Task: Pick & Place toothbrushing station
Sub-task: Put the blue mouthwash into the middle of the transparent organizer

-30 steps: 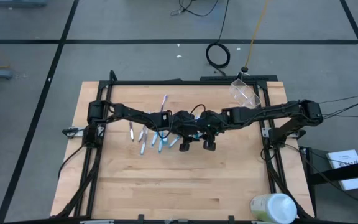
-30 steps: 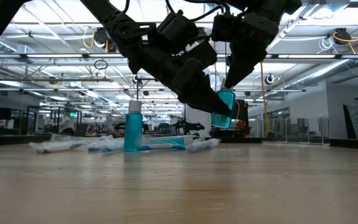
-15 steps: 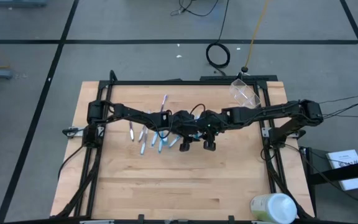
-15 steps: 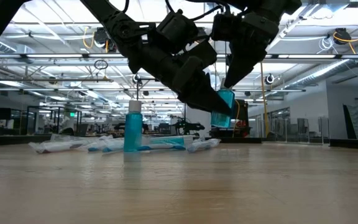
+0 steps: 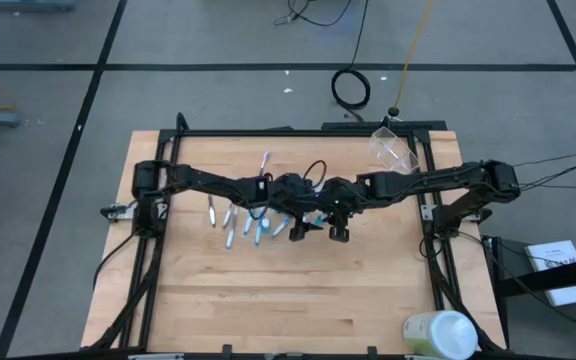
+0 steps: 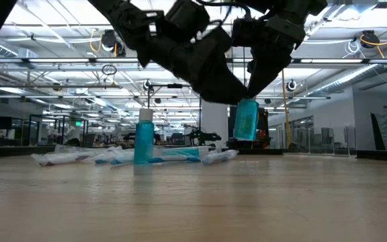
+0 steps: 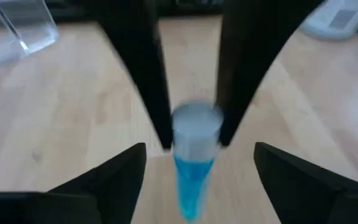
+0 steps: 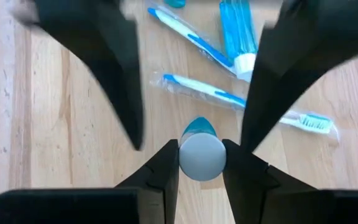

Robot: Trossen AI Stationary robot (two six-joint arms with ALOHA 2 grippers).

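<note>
A small blue bottle (image 6: 246, 119) with a pale cap hangs above the table's middle, with my right gripper (image 8: 202, 146) shut on it. My left gripper (image 7: 199, 146) is open beside it; its fingers stand either side of the bottle, apart from it. In the high view the two grippers meet at the centre, left (image 5: 301, 222) and right (image 5: 337, 232). Wrapped toothbrushes (image 5: 243, 225) lie flat on the table left of them. A second blue bottle (image 6: 143, 138) stands upright among them. The clear cup (image 5: 393, 148) sits at the far right. My right gripper pinches the bottle's pale cap (image 8: 201, 157) between its two fingers, at the bottle's top end. The fingers come from above, slanting down. The bottle hangs upright below them (image 6: 246, 124), clear of the table.
A large pale green-and-white round container (image 5: 440, 335) sits at the table's near right corner. The near half of the wooden table (image 5: 288, 300) is bare. Black frame rails (image 5: 148, 270) run along the table's left and right sides.
My left gripper has opened, let go of the blue bottle and risen a little away from it. The bottle has stayed in place above the table, hanging from my right gripper alone.
</note>
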